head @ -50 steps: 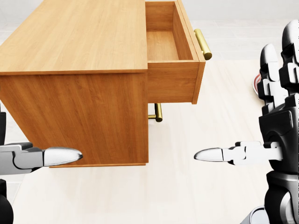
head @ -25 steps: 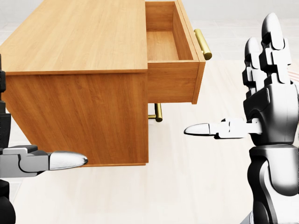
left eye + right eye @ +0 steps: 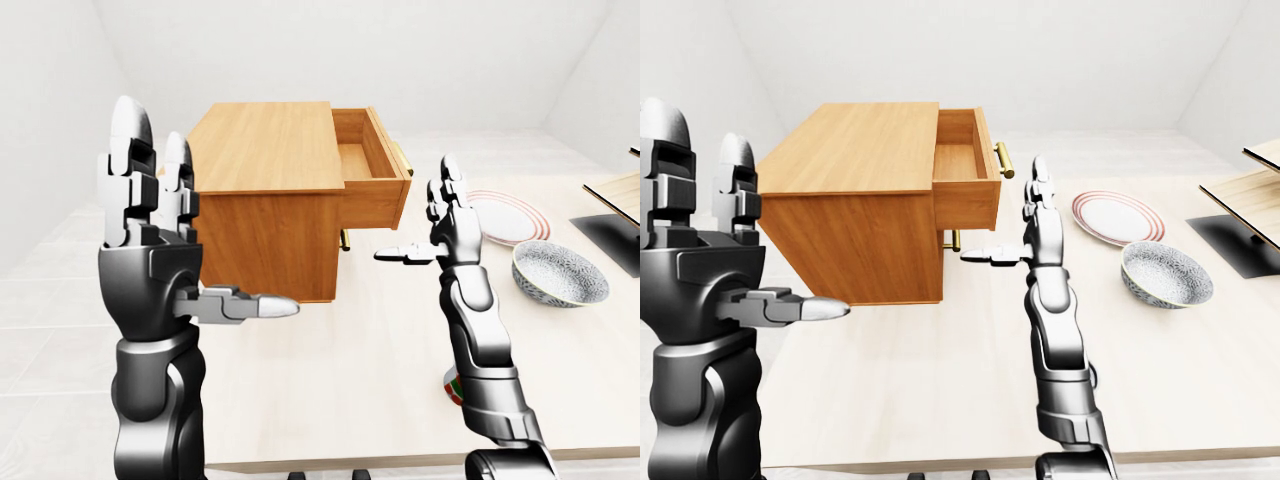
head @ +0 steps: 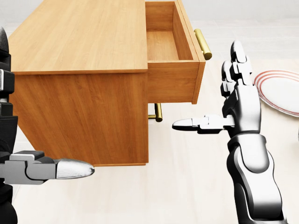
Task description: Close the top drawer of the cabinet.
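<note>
Both hands raised and open, holding nothing.

The left hand (image 3: pixel 150 235) stands near, at the left of the left-eye view, forearm upright, two fingers (image 3: pixel 128 165) pointing up, thumb stuck out rightward. The right hand (image 4: pixel 240 105) is farther off on a rising forearm, fingers up, thumb (image 4: pixel 196 124) pointing left.

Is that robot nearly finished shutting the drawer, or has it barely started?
Barely started. The top drawer is pulled well out of the cabinet, its inside showing empty. In hand: the right hand is raised with open fingers to the right of the drawer's front, not touching it. The left hand is open beside the cabinet. Left to do: the whole push.
</note>
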Tool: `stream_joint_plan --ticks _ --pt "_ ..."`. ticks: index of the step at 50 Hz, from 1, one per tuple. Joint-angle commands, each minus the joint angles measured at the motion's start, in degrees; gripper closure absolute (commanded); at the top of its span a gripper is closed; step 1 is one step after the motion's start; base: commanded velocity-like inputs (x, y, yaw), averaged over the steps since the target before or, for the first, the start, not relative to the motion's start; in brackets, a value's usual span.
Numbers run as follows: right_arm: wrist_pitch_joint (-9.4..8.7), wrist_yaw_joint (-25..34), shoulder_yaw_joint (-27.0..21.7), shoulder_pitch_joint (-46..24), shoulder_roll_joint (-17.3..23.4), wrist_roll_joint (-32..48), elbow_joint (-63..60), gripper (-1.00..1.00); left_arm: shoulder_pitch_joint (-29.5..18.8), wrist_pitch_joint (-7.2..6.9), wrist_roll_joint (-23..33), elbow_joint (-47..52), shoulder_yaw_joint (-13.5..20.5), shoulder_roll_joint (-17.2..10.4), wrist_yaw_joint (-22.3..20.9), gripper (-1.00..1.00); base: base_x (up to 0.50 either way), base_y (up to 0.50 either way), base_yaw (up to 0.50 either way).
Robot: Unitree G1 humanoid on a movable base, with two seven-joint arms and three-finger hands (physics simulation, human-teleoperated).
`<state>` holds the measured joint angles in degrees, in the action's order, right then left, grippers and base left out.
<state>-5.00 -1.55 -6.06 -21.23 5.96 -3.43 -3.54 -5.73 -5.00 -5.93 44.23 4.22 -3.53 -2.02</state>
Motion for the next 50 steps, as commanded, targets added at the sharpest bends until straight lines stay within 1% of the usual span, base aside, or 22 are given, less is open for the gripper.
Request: stream_joint_plan --ticks 1,9,14,20,29,32,35,41,50 --pt "0.00 0.77 0.43 0.99 -0.59 -0.01 4.63 -1.00 -0.35 0.00 0.03 -0.11 0.37 0.50 -0.43 -1.00 0.00 0.00 0.00" --pt "0.00 0.95 0.92 0.30 -0.74 0.00 7.05 -1.00 -0.27 0.00 0.30 -0.05 0.31 0.63 -0.56 -1.00 0.00 0.00 0.00" --pt "0.00 0.96 1.69 0.39 -1.15 0.19 5.49 -1.00 -0.59 0.00 0.44 0.00 0.26 0.63 -0.53 -1.00 0.00 0.00 0.00" --pt "0.00 1.19 3.17 0.70 -1.91 1.02 -0.11 -1.00 -0.44 0.00 0.48 0.14 0.30 0.70 -0.61 -1.00 0.00 0.00 0.00" --pt "0.00 1.64 3.70 0.65 -2.44 1.76 -4.75 -1.00 -0.41 0.00 0.56 -0.10 0.28 0.77 -0.68 -1.00 0.00 0.00 0.00" --pt "0.00 1.82 3.73 0.47 -2.69 1.88 -4.16 -1.00 0.17 0.00 0.98 -0.41 -0.44 0.70 -0.96 -1.00 0.00 0.00 0.00" --pt "0.00 1.93 3.97 0.20 -2.95 1.98 -5.28 -1.00 0.07 0.00 0.76 -0.97 0.14 0.82 -1.15 -1.00 0.00 0.00 0.00" --pt "0.00 2.08 4.75 0.22 -3.57 2.45 -4.77 -1.00 -0.19 0.00 0.89 -0.79 -0.01 0.84 -1.06 -1.00 0.00 0.00 0.00" --pt "0.00 2.56 6.39 0.11 -5.25 3.15 -0.42 -1.00 0.22 0.00 0.97 -1.24 0.02 0.86 -1.28 -1.00 0.00 0.00 0.00"
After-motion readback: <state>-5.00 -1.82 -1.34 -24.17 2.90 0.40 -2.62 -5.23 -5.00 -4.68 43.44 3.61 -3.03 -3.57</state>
